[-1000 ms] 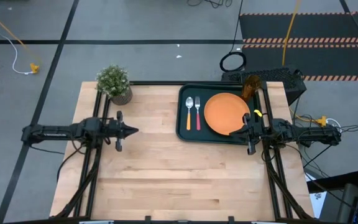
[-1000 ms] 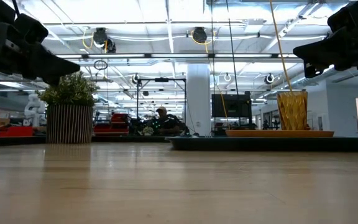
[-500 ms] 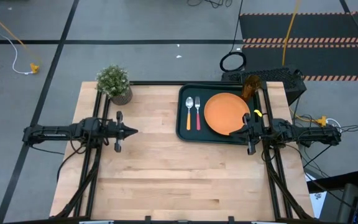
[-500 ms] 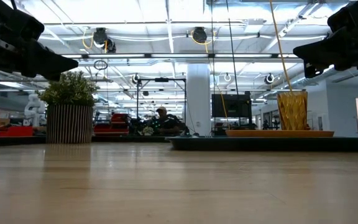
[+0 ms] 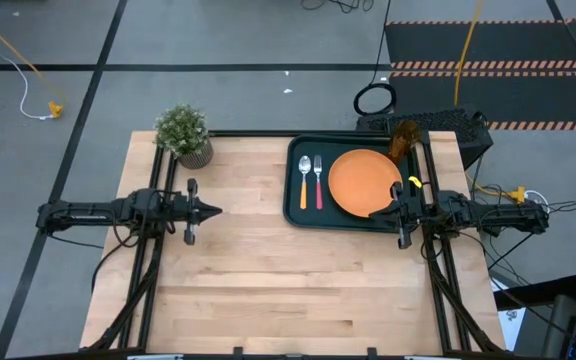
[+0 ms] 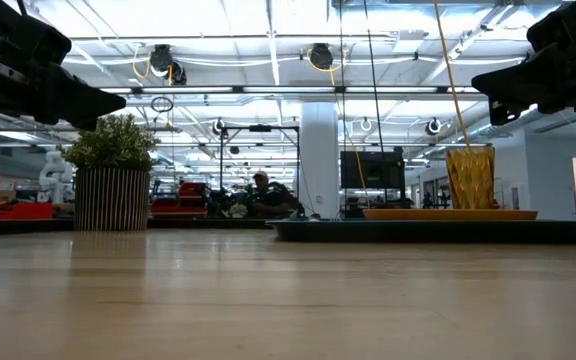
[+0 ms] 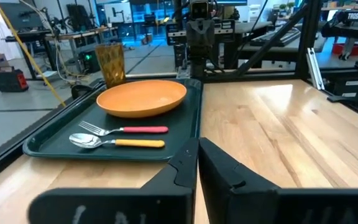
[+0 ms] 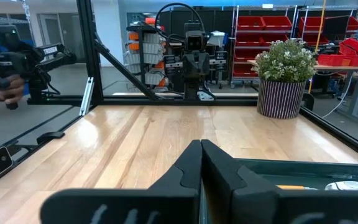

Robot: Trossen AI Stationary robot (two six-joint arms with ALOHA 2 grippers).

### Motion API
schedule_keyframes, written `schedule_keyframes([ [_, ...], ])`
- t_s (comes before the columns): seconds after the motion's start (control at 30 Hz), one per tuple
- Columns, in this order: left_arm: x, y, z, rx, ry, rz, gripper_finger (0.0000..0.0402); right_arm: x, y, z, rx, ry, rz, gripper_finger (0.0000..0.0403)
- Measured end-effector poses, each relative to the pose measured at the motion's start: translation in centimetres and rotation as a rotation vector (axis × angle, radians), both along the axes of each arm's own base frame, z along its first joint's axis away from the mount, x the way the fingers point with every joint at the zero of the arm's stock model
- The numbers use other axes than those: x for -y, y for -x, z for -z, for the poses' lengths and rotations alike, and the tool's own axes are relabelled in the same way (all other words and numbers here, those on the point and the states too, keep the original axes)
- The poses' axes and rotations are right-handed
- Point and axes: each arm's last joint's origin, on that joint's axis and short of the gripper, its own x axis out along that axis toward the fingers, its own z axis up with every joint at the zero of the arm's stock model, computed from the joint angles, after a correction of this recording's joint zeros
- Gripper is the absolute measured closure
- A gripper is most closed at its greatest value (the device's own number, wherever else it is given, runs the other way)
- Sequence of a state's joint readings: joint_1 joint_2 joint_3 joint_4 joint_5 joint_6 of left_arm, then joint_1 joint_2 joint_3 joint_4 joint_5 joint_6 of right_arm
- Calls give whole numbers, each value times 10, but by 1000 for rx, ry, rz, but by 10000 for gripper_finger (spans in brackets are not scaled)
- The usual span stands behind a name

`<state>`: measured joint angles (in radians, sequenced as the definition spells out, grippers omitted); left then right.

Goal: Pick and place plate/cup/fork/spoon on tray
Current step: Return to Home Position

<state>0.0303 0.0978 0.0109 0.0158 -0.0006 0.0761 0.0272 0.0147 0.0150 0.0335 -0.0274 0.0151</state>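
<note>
All four pieces of tableware are seen inside the large dark green rectangular tray with a raised rim (image 5: 294,214), which lies on the far right part of the pale wooden table (image 5: 268,280). The flat round orange plate (image 5: 364,182) is set in the tray's middle. The small spoon with a silver bowl and an orange handle (image 5: 305,180) and the small fork with silver tines and a red-pink handle (image 5: 319,183) are laid side by side, just apart, on the side of the plate nearer the table's centre. The small amber-brown translucent plastic tumbler (image 5: 403,141) is stood upright at the tray's far corner, just beside the plate. Nothing is judged left to be placed; only the homing of the arms is in hand.

The left gripper (image 5: 214,209) is held above the bare left half of the table, well apart from the tray, its fingers pressed together on nothing. The right gripper (image 5: 376,212) is likewise clenched and empty. It is raised over the tray's near edge, with its tip above the plate's rim as seen from above. In the low view it is shown well above the tableware.

For a clean finish, the right arm should be drawn back without any dip until the plate and the rim are cleared, so that nothing is nudged. A free path is judged open to the left arm; only the potted green plant in a striped pot (image 5: 184,135) at the far left corner is to be avoided. Slow, even motion is advised.
</note>
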Motion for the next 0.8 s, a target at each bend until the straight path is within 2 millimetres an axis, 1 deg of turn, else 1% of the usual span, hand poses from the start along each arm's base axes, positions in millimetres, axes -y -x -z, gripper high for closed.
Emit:
schedule_keyframes([
  [0.07, 1, 0, 0, 1, 12, 16, 381, 0, 0, 0, 0, 0, 0, 403],
  [0.2, 4, 0, -1, 11, 66, 111, 397, 0, 0, 0, 0, 0, 0, 403],
  [0.3, 5, 0, -1, 13, 88, 128, 397, 0, 0, 0, 0, 0, 0, 403],
  [0.37, 5, 0, -2, 24, 81, 132, 398, 0, 0, 0, 0, 0, 0, 403],
  [0.53, 5, 0, -13, 135, 24, 134, 399, 0, 0, 0, 0, 0, 0, 403],
  [0.6, 5, 0, -15, 153, 14, 134, 398, 0, 0, 0, 0, 0, 0, 403],
  [0.7, 5, 0, -12, 132, 16, 130, 396, 0, 0, 0, 0, 0, 0, 403],
  [0.8, 5, 0, -6, 68, 18, 122, 399, 0, 0, 0, 0, 0, 0, 403],
])
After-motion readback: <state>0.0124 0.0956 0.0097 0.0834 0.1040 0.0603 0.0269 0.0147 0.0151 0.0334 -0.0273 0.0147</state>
